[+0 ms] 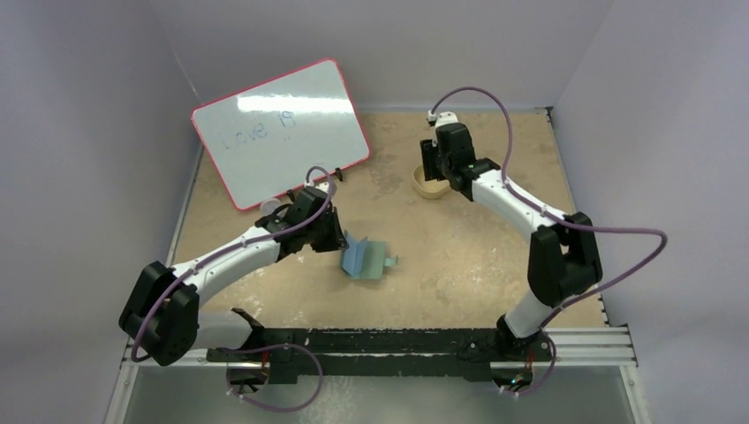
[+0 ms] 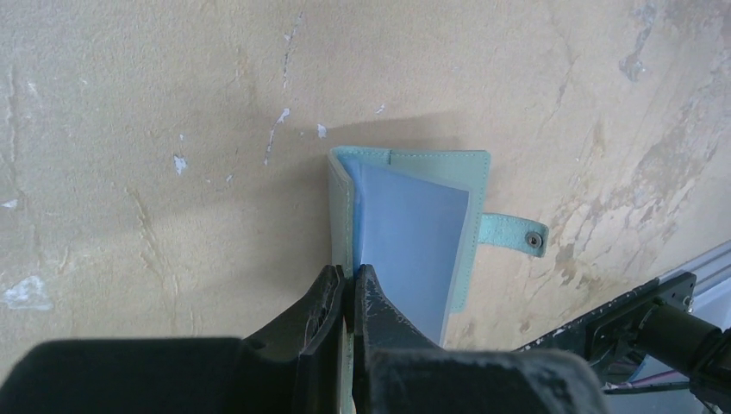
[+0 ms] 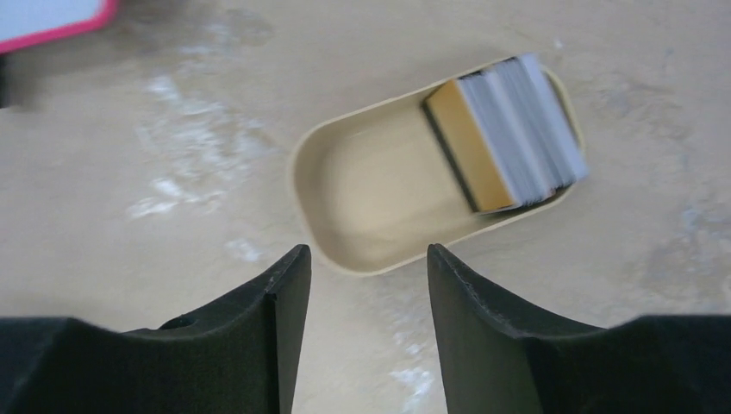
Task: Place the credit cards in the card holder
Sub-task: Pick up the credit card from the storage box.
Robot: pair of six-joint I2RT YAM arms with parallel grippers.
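Note:
The card holder (image 1: 366, 257) lies open at mid-table, grey-green outside, light blue inside, with a snap tab (image 2: 515, 234). My left gripper (image 2: 348, 280) is shut on the holder's raised left cover (image 2: 342, 207) and holds it up. It also shows in the top view (image 1: 338, 238). The credit cards (image 3: 513, 129), a gold one and grey ones, lean in the right end of the tan rounded tray (image 3: 362, 185). My right gripper (image 3: 366, 259) is open and empty, well above the tray. In the top view it (image 1: 430, 172) hovers over the tray (image 1: 430, 185).
A whiteboard with a pink rim (image 1: 281, 131) leans at the back left. The enclosure walls close in on three sides. A metal rail (image 1: 424, 340) with the arm bases runs along the near edge.

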